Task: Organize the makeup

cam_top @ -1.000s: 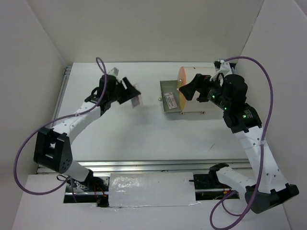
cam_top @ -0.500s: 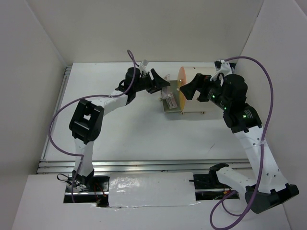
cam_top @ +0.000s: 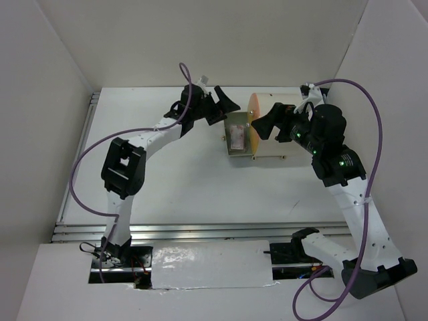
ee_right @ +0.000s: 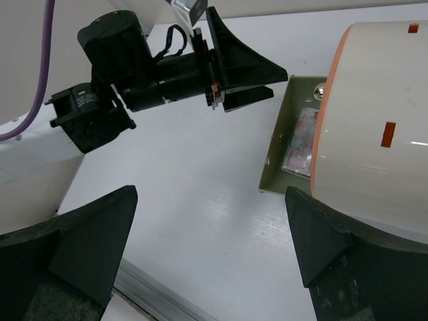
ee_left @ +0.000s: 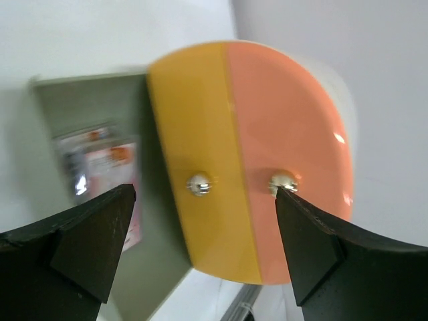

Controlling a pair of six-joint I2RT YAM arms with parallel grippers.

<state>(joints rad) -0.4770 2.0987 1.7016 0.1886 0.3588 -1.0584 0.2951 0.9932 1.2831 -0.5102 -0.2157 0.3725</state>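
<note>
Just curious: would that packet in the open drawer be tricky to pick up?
Probably. The packet lies flat in the drawer, so fingers may struggle getting under it. Its shiny wrap looks slippery; it seems thin and light.

Table (cam_top: 187, 180): white, flat, matte, with aluminium rails (cam_top: 200, 231) along the near and left edges. One item rests on it, toward the far right of centre: a cream cylindrical container (cam_top: 271, 140) lying on its side, orange end face to the left. Its olive-grey drawer tray (cam_top: 232, 122) is pulled out leftward, low against the tabletop.
</note>
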